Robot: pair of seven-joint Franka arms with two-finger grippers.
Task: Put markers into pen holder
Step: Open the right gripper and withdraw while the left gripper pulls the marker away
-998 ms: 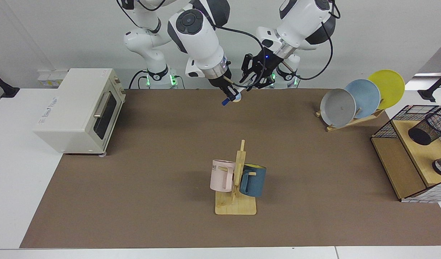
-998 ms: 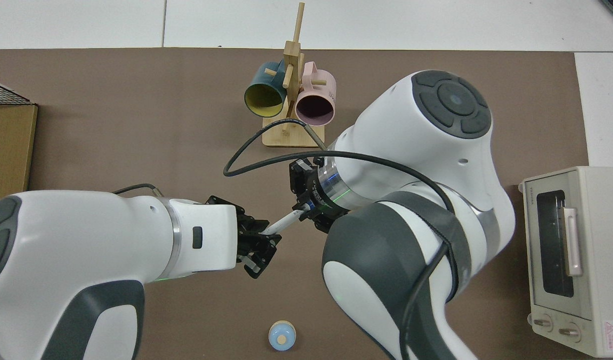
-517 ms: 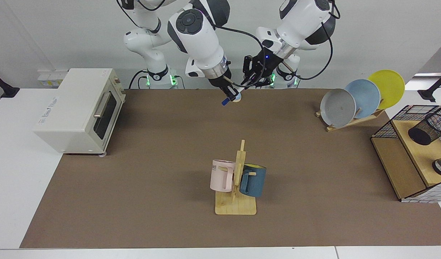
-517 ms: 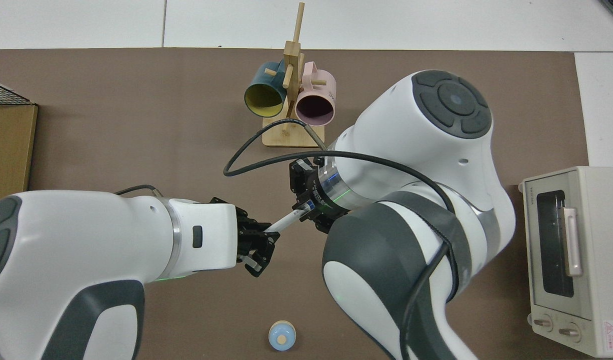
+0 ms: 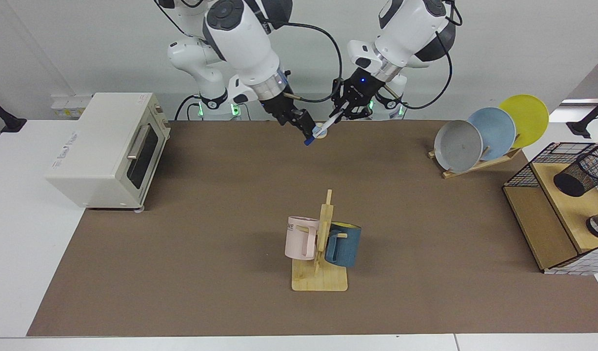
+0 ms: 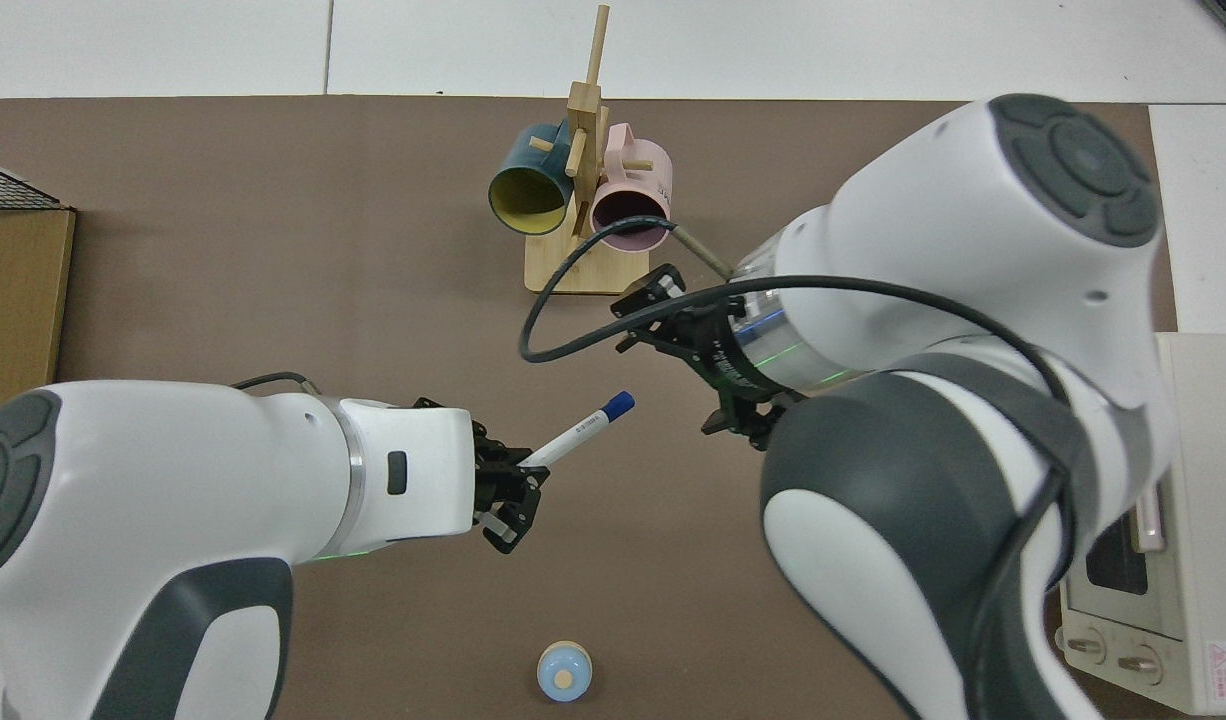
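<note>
Marker held by left gripper, right gripper apart from it

Marker (image 6: pixel 580 432): white barrel, blue cap. One end sits clamped between the closed fingers of the left gripper (image 6: pixel 518 472), above the brown mat (image 5: pixel 206 204) at the side nearest the arm bases. The capped end (image 5: pixel 308 142) juts free, slanting down toward the mat in the facing view

Right gripper (image 6: pixel 708 350): near the cap end, clear gap between, not touching the marker. Fingers spread, nothing between them

Pen holder (image 5: pixel 582 174): black mesh cup, tilted, on the wooden shelf inside the wire basket (image 5: pixel 538 165) at the mat's edge on the left arm's side. Well apart from the marker

Other items: small pale blue round object (image 6: pixel 563 672) on the mat below the marker; mug rack (image 5: pixel 321 258) with a pink and a blue mug mid-mat; plate rack (image 5: pixel 494 131) near the basket; toaster oven (image 5: pixel 109 146) on the opposite side
</note>
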